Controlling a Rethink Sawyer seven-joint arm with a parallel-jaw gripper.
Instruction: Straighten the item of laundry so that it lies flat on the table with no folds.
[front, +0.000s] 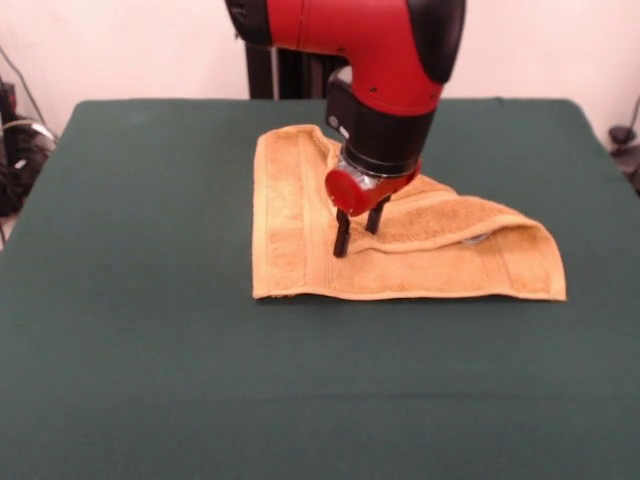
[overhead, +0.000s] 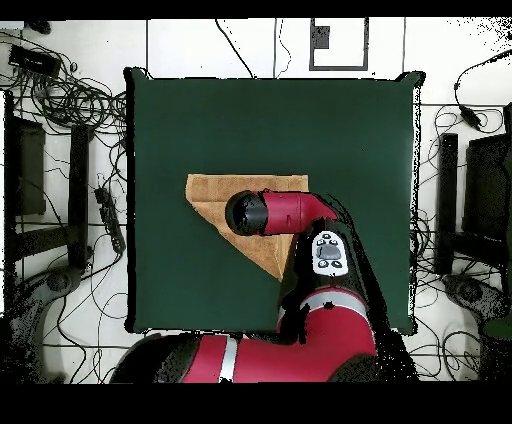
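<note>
Pincer of the red and black arm points straight down over the towel, its two dark fingers standing almost fully apart with nothing held between them. The front view shows the finger tips at or just above the cloth, close to a fold edge that runs across the towel; whether they press into the terry cannot be told.

Around the pincer, the orange-tan towel lies partly doubled over. One layer is folded diagonally over another, so the outline is roughly triangular, with a straight hem toward the desk's edge opposite the robot and a pointed corner reaching toward one side edge. Woven border bands run along the visible hems. A small pale spot shows under the raised fold, too small to identify.

From overhead, the towel sits near the middle of the dark green desk, well apart from all four edges, and the arm covers much of it.

Cables clutter the floor beyond the desk's sides.
</note>
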